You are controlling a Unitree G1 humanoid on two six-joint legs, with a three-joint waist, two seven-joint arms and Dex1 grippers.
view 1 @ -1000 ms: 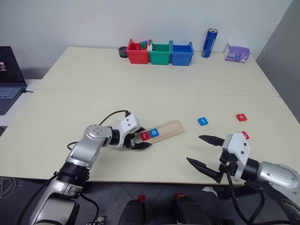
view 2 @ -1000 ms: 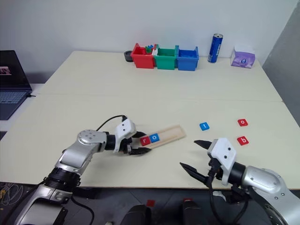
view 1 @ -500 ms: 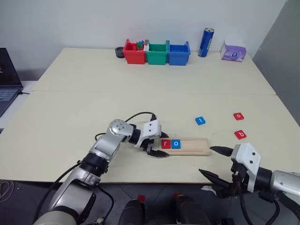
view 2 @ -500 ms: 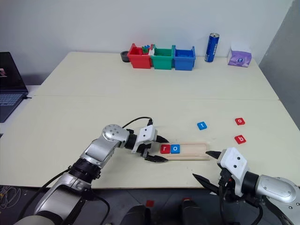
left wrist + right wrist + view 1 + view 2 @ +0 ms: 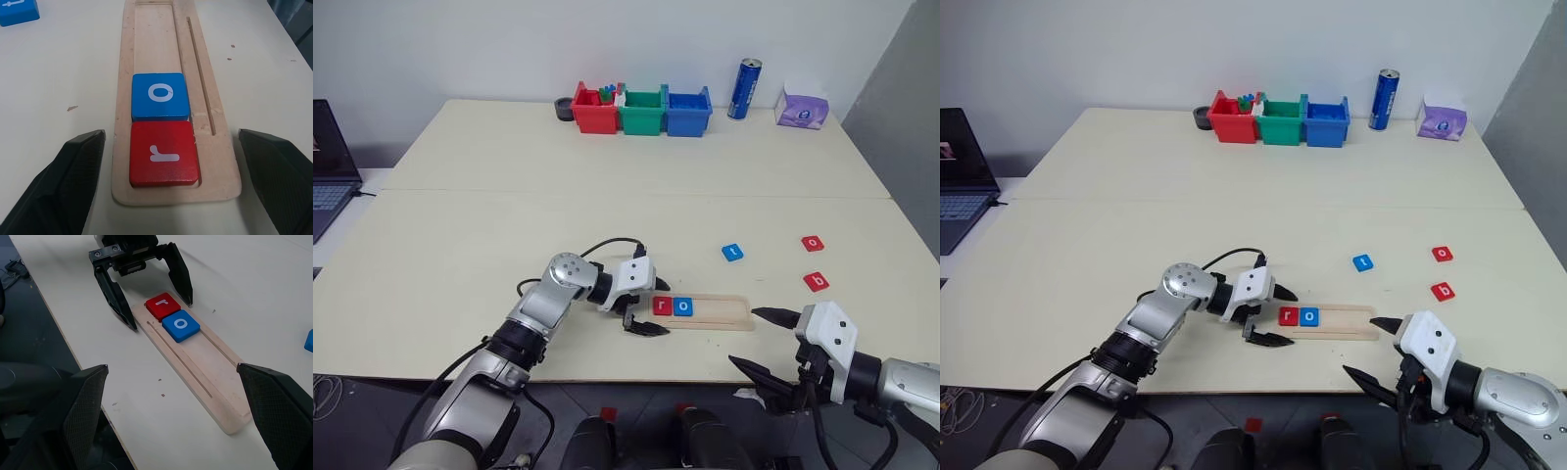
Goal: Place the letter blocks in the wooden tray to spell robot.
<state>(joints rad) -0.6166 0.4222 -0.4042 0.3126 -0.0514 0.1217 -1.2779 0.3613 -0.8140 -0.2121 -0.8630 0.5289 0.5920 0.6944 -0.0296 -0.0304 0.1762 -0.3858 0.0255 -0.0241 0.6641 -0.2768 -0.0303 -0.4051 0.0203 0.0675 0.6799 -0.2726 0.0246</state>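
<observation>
1. Left of the tray, your left claw sits at the tray's end, fingers spread wide to either side of that end and gripping nothing; in the left wrist view the pads stand clear of the wood on both sides.
2. On the tray, the red r fills the slot nearest that claw, and the blue o touches it on the far side. The remaining slots are bare, so by my reading two of five letters are placed.
3. Note the tray's long axis: it runs across the table, from the left claw toward the right claw, close to the near edge.
4. Beyond the tray, away from you, the blue t lies alone, well apart from it.
5. Past the tray's right end, the red b lies on the table, with the red o farther back behind it.
6. Just off the tray's right end, your right claw hangs wide open and empty, over the near table edge.
7. Judge the next letter as b: it lies forward and slightly right of the right claw, much nearer that arm than the left, so reach with the right.
</observation>
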